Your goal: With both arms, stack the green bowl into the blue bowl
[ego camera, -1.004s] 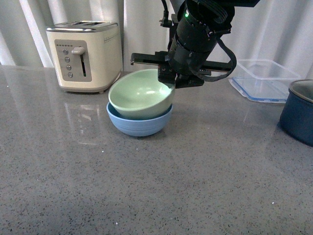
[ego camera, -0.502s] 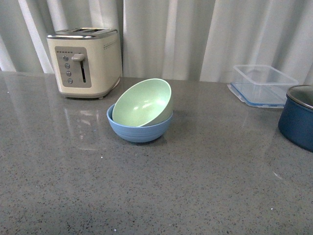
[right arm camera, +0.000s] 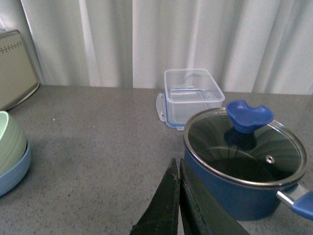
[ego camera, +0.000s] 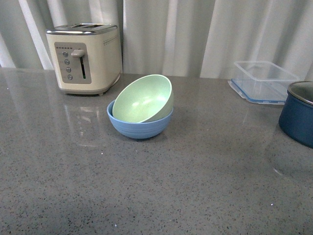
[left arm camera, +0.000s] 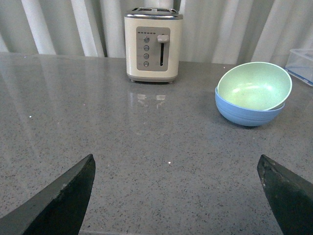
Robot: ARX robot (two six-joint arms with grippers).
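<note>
The pale green bowl (ego camera: 144, 99) sits tilted inside the light blue bowl (ego camera: 139, 127) on the grey counter, its mouth turned toward me. Both show in the left wrist view, green bowl (left arm camera: 254, 85) in blue bowl (left arm camera: 247, 112), and at the edge of the right wrist view (right arm camera: 11, 142). Neither arm shows in the front view. My left gripper (left arm camera: 176, 169) is open and empty, well back from the bowls. My right gripper (right arm camera: 177, 169) is shut and empty, beside the navy pot.
A cream toaster (ego camera: 85, 56) stands behind the bowls to the left. A clear plastic container (ego camera: 264, 81) lies at the back right. A dark navy pot with a glass lid (right arm camera: 244, 161) stands at the right edge, close to my right gripper.
The black arm that hung over the bowls a second ago has pulled out of the front view. The green bowl, let go, has tipped to lean tilted in the blue bowl.
</note>
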